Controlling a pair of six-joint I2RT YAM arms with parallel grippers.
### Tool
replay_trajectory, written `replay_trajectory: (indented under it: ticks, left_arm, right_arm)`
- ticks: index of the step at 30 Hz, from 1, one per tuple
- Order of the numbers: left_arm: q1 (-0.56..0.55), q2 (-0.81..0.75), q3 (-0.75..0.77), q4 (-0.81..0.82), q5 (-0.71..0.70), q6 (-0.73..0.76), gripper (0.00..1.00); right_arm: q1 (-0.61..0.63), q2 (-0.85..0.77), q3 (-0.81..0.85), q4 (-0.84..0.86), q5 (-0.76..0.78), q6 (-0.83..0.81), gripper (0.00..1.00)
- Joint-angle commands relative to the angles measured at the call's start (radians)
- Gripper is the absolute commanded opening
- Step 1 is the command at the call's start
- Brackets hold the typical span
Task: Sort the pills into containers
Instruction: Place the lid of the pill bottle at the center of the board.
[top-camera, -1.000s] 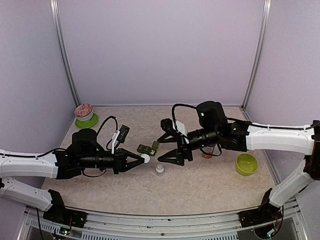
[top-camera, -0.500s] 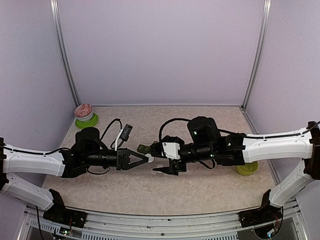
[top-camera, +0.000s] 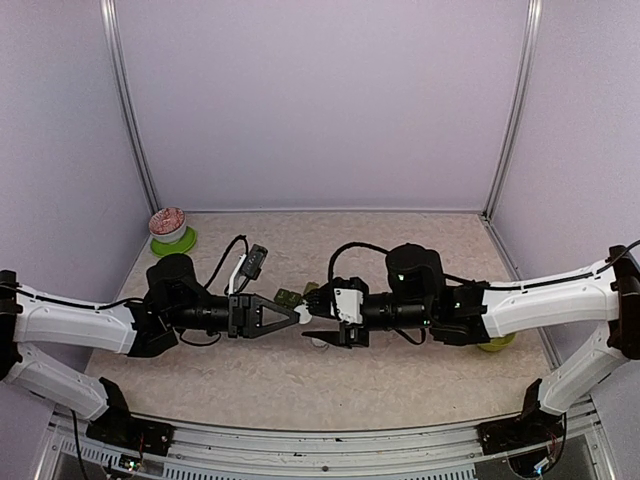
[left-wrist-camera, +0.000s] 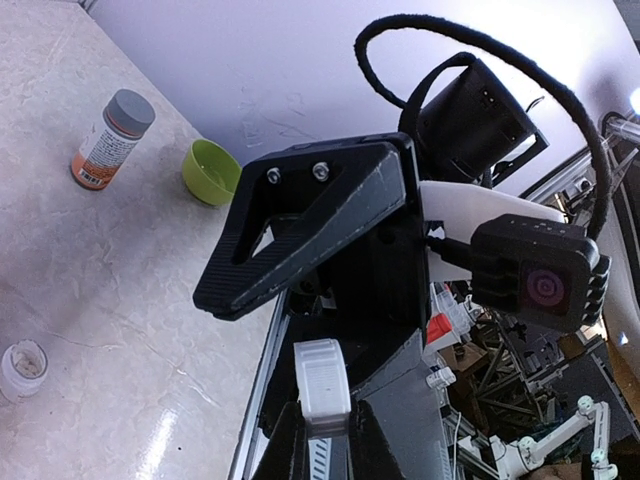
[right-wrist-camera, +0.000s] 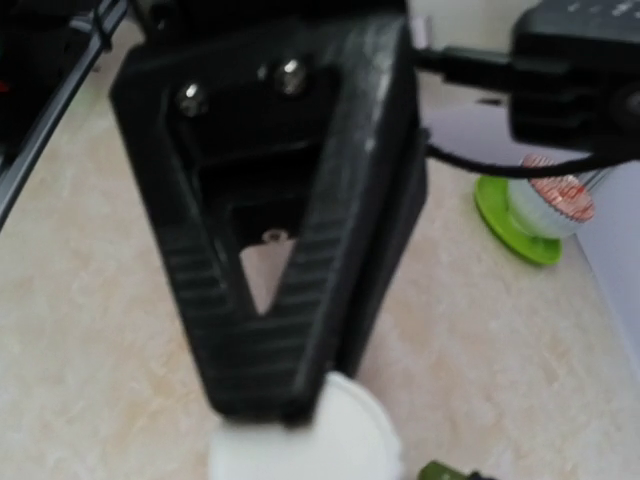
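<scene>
My left gripper (top-camera: 302, 316) is shut on a white bottle cap (left-wrist-camera: 322, 380), held on edge above the table. My right gripper (top-camera: 318, 325) faces it tip to tip, open, its fingers (left-wrist-camera: 310, 230) spread on either side of the cap. In the right wrist view the cap (right-wrist-camera: 310, 440) and a left finger (right-wrist-camera: 280, 230) fill the frame; my own right fingers do not show there. The dark green containers (top-camera: 290, 297) lie just behind both grippers, partly hidden. An open white bottle (top-camera: 320, 341) stands under the right gripper.
A white bowl of reddish contents (top-camera: 168, 225) sits on a green lid at the back left. A lime-green bowl (left-wrist-camera: 212, 172) and a grey-capped pill bottle (left-wrist-camera: 110, 140) stand at the right, mostly behind the right arm in the top view.
My right gripper has swung left and come down to the left gripper. My left gripper has moved right with the cap. The two now meet over the open bottle.
</scene>
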Motion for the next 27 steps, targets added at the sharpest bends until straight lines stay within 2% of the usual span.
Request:
replay_trajectory:
  ticks: [1,6,12,27]
  left_arm:
    - [0.006,0.012,-0.018,0.071,0.034,-0.025,0.0]
    - [0.006,0.015,-0.023,0.094,0.042,-0.036,0.0]
    - [0.006,0.035,-0.028,0.143,0.062,-0.066,0.0]
    - [0.006,0.044,-0.033,0.161,0.073,-0.078,0.0]
  right_arm:
    - [0.004,-0.044,-0.049,0.121,-0.013,0.011,0.6]
    - [0.004,-0.058,-0.065,0.131,-0.079,0.0,0.53]
    - [0.004,-0.08,-0.097,0.189,-0.126,0.0,0.5]
    - [0.005,-0.067,-0.064,0.148,-0.082,-0.02,0.44]
